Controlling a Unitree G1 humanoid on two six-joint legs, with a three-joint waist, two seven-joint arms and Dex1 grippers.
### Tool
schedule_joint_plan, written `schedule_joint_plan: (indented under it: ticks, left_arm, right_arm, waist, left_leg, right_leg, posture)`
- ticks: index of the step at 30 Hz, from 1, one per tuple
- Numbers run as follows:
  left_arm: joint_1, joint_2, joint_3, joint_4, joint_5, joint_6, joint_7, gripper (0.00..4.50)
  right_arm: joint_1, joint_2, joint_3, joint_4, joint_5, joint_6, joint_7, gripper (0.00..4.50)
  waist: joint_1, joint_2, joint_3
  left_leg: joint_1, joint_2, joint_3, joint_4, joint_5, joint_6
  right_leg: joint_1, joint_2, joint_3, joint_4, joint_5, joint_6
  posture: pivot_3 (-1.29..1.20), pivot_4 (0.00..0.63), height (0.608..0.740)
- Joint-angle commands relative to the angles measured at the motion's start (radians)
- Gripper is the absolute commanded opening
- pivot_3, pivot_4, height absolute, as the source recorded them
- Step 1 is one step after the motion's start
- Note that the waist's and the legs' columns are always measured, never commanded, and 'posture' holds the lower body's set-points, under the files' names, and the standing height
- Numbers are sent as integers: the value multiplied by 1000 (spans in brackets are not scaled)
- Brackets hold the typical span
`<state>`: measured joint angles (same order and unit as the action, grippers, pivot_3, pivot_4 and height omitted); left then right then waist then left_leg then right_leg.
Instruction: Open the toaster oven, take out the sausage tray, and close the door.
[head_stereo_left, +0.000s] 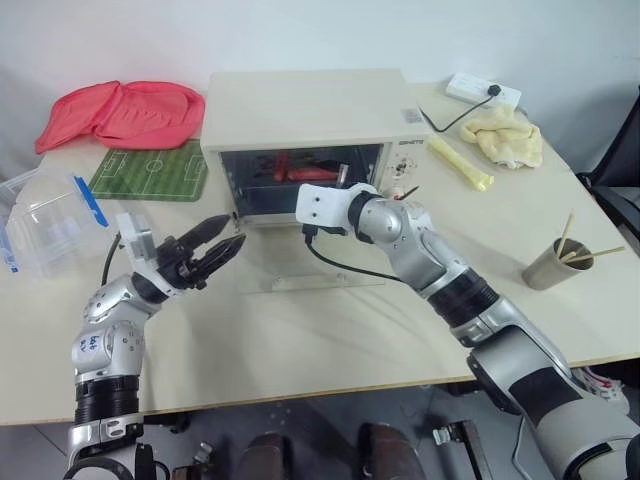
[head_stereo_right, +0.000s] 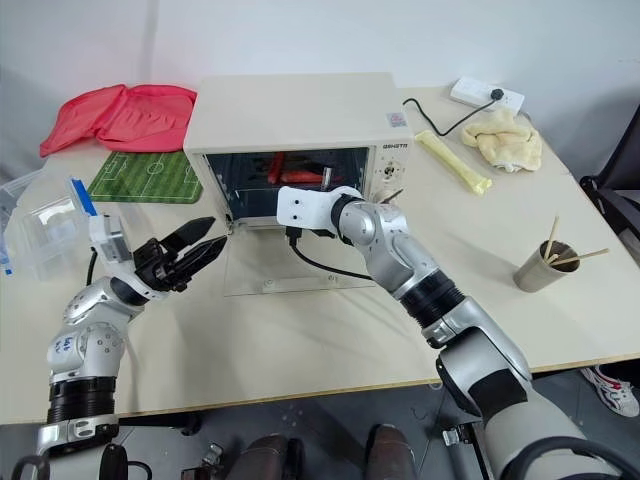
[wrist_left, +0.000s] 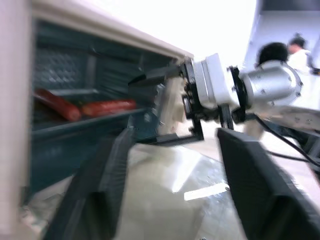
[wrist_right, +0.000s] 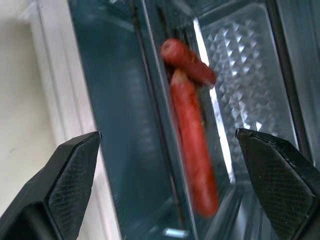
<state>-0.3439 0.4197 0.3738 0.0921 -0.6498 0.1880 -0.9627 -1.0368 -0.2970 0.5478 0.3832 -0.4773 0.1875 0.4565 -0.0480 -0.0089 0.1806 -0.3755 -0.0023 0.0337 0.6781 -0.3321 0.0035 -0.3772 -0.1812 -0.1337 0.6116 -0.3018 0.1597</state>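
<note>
Both grippers are seen with their jaws apart and nothing held: the right gripper (wrist_right: 165, 185) is poised at the mouth of the toaster oven (head_stereo_left: 300, 110), its fingers spread wide to either side of the opening, while the left gripper (head_stereo_left: 218, 247) hangs over the table (head_stereo_left: 330, 340) off the oven's front left corner, fingers parted and empty. The door (head_stereo_left: 315, 270) is already let down and lies flat on the table in front of the cavity, beneath the right wrist. The sausage tray (wrist_right: 235, 65) is found inside the oven on its shelf, just ahead of the right fingertips and not yet touched; red sausages (wrist_right: 192, 150) are carried on it and lie along the line the gripper points. The tray is judged to be thin, stiff metal, light but slick, so a firm pinch on its front lip is thought best, with the fingers kept clear of the sausages. These are likely soft and free to roll, so the tray should be drawn out level and slowly. The glass door is judged fragile and should be lifted by its bar handle afterwards, not by the pane.
</note>
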Motion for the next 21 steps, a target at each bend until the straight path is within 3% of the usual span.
schedule_joint_plan:
  ticks: [1, 2, 4, 8, 21]
  left_arm:
    - [34, -9, 24, -55, 11, -39, 70, 4162]
    - [55, -12, 16, -75, 11, -33, 81, 4454]
    - [80, -20, 6, -104, 7, -33, 99, 4500]
    - [90, -28, -4, -115, 15, -47, 131, 4500]
    - [71, -31, -40, -92, 28, -69, 164, 4500]
  right_arm:
    - [-30, 19, -8, 52, -30, -54, -33, 4500]
    - [-36, 23, -5, 74, -41, -69, -41, 4500]
    - [-44, 30, -7, 101, -57, -91, -55, 4111]
    - [-46, 41, -15, 123, -66, -120, -52, 2977]
    - [-138, 80, -28, 358, -93, -199, -129, 2977]
  waist:
    - [1, 0, 0]
    - [-1, 0, 0]
    - [-4, 0, 0]
    - [-6, 0, 0]
    - [-9, 0, 0]
  left_leg:
    - [0, 0, 0, 0, 0, 0]
    - [0, 0, 0, 0, 0, 0]
    - [0, 0, 0, 0, 0, 0]
    - [0, 0, 0, -1, 0, 0]
    - [1, 0, 0, -2, 0, 0]
  right_leg:
    - [0, 0, 0, 0, 0, 0]
    - [0, 0, 0, 0, 0, 0]
    - [0, 0, 0, 0, 0, 0]
    - [0, 0, 0, 0, 0, 0]
    - [0, 0, 1, -1, 0, 0]
  posture:
    - [0, 150, 740]
    - [0, 150, 740]
    - [0, 150, 740]
    - [0, 150, 740]
    - [0, 150, 740]
